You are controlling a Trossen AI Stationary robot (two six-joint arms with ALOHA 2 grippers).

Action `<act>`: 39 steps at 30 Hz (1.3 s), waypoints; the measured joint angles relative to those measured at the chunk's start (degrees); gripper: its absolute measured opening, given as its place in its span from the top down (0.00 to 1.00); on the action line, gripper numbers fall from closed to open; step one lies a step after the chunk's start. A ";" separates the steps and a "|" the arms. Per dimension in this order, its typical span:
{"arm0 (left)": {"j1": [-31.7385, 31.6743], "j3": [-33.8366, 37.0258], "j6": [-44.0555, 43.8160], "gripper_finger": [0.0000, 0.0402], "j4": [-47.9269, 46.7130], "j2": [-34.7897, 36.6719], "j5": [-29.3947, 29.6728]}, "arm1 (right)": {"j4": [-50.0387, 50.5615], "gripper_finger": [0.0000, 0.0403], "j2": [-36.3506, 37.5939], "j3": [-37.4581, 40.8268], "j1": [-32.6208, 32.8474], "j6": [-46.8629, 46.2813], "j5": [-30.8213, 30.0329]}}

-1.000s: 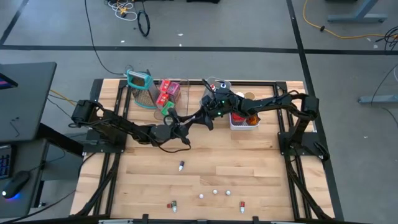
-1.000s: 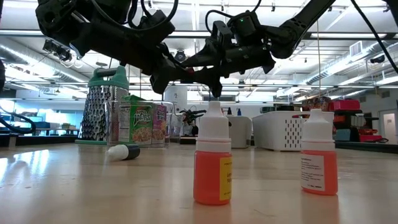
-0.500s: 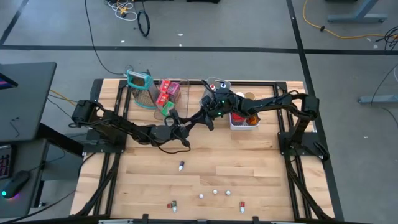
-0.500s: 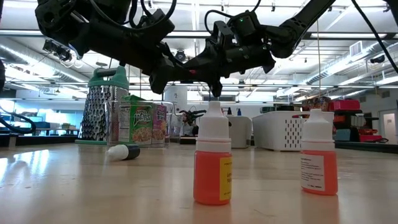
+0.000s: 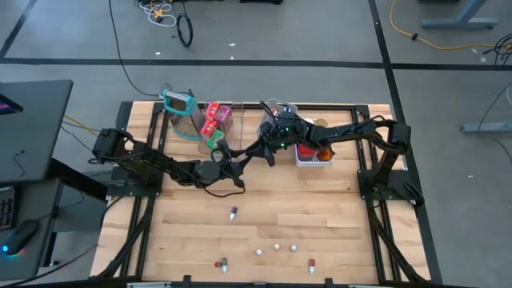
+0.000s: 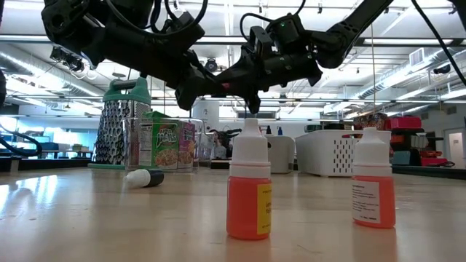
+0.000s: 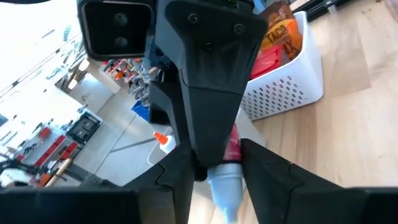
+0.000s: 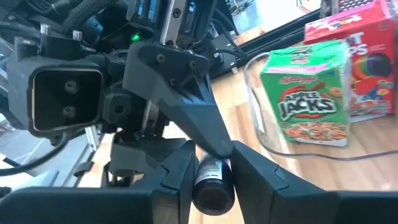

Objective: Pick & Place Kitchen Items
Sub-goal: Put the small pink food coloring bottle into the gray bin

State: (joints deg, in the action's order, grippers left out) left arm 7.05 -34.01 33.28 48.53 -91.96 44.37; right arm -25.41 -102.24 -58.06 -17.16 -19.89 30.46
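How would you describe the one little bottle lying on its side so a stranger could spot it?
Start at the light wooden table and look at its open middle, just in front of the two dark arms. There lies a small white-capped dark dropper bottle; unlike the other loose bits along the front edge, it lies alone.

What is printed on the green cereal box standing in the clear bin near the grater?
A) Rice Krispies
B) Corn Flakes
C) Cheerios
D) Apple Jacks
D: the right wrist view shows the green box reading "Apple Jacks", standing inside the clear bin.
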 joint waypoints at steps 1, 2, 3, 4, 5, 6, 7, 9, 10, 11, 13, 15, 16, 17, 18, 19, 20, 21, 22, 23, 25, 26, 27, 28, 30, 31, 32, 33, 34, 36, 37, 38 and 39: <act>0.00 0.03 -0.33 0.64 0.08 0.00 0.41 | 0.11 0.74 0.01 0.00 -0.11 0.38 -0.01; -0.02 0.06 -0.75 0.63 0.10 -0.02 0.78 | 0.32 0.74 0.02 0.00 -0.30 0.78 0.03; -0.04 0.06 -0.92 0.62 0.11 -0.04 1.17 | 0.50 0.75 0.02 0.00 -0.42 0.91 -0.02; -0.07 0.06 -0.92 0.60 0.11 -0.04 1.91 | 0.78 0.75 0.03 0.00 -0.48 0.96 -0.14; -0.06 0.06 -0.93 0.59 0.11 -0.04 3.00 | 1.08 0.76 0.05 0.00 -0.50 1.01 -0.27; -0.05 0.06 -0.94 0.57 0.11 -0.05 4.16 | 1.27 0.76 0.07 0.00 -0.51 1.15 -0.35; -0.15 0.06 -0.92 0.56 0.11 -0.07 5.14 | 1.34 0.77 0.09 0.00 -0.51 1.32 -0.46; -0.61 0.06 -0.94 0.54 0.16 -0.07 5.51 | 1.38 0.78 0.09 -0.02 -0.60 1.96 -0.78; -0.79 0.06 -0.95 0.54 0.16 -0.07 5.29 | 1.43 0.78 0.11 -0.04 -0.62 2.41 -1.14; -0.90 0.06 -0.93 0.53 0.11 -0.07 4.94 | 1.56 0.78 0.11 -0.04 -0.62 2.71 -1.86; -0.95 0.10 -0.92 0.53 -0.12 -0.07 4.24 | 1.87 0.79 0.12 -0.04 -0.79 2.86 -3.46; -1.05 0.10 -0.92 0.53 -0.16 -0.07 3.90 | 2.33 0.79 0.13 -0.04 -1.29 3.40 -4.07; -1.23 0.10 -0.92 0.53 -0.10 -0.07 3.96 | 2.90 0.79 0.13 -0.04 -1.55 3.83 -4.13; -1.41 0.10 -0.93 0.53 0.12 -0.07 4.19 | 3.89 0.79 0.13 -0.02 -1.74 4.00 -4.51; -1.76 0.10 -0.94 0.53 0.45 -0.04 4.22 | 4.81 0.79 0.10 0.14 -1.88 4.10 -4.54; -2.27 0.06 -0.92 0.53 0.55 -0.02 4.18 | 5.24 0.79 0.01 0.17 -2.04 4.24 -4.68; -2.89 0.06 -0.86 0.53 0.48 -0.02 3.81 | 5.22 0.79 0.00 0.17 -2.17 4.51 -5.10; -3.64 0.06 -0.34 0.53 0.60 -0.02 3.00 | 5.16 0.79 0.00 0.17 -2.38 4.97 -5.31; -4.56 0.06 0.14 0.53 0.64 0.04 1.86 | 5.19 0.79 0.00 0.17 -2.71 5.34 -5.10; -5.63 0.06 0.45 0.53 0.66 0.04 0.07 | 5.52 0.79 0.00 0.17 -3.14 5.60 -5.24; -7.85 0.06 0.84 0.53 1.00 0.03 -3.29 | 6.58 0.79 0.34 0.17 -4.63 5.94 -5.60; -8.73 0.06 0.64 0.53 1.20 0.04 -4.43 | 7.81 0.79 0.79 0.17 -5.45 6.65 -6.49; -9.62 0.06 0.04 0.53 1.24 0.04 -5.27 | 8.86 0.79 1.19 0.10 -6.35 7.43 -7.71; -10.38 0.06 -0.82 0.53 1.18 0.03 -5.69 | 10.98 0.79 1.82 0.07 -7.37 8.30 -9.63; -11.44 0.06 -3.26 0.53 1.16 0.04 -5.76 | 15.70 0.79 3.01 0.07 -9.25 9.39 -14.84; -11.86 0.06 -4.78 0.53 1.16 0.04 -5.59 | 17.99 0.79 3.67 0.07 -10.09 9.81 -17.55; -12.15 0.06 -6.02 0.53 1.13 0.04 -5.62 | 20.49 0.79 4.42 0.07 -10.72 9.99 -20.48; -12.42 0.06 -7.12 0.53 1.10 0.03 -5.75 | 22.65 0.79 4.96 0.07 -11.13 10.11 -23.10; -12.65 0.06 -7.86 0.53 1.10 0.04 -6.03 | 25.04 0.79 5.45 0.07 -11.44 10.32 -25.01; -12.91 0.06 -8.92 0.53 1.11 0.04 -6.92 | 30.03 0.79 5.84 0.07 -11.66 12.33 -29.04; -13.04 0.06 -9.27 0.53 1.09 0.04 -7.43 | 31.64 0.79 5.84 0.09 -11.66 14.33 -31.08; -13.07 0.06 -9.77 0.53 1.07 0.03 -7.98 | 32.85 0.79 5.84 0.09 -11.66 16.30 -33.01; -13.07 0.06 -10.24 0.53 1.10 0.03 -8.67 | 33.46 0.79 5.84 0.09 -11.66 18.01 -34.86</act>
State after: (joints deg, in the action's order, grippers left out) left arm -6.02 -33.95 23.05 49.63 -91.93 35.70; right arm 8.04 -96.40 -57.98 -28.82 -1.88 -4.40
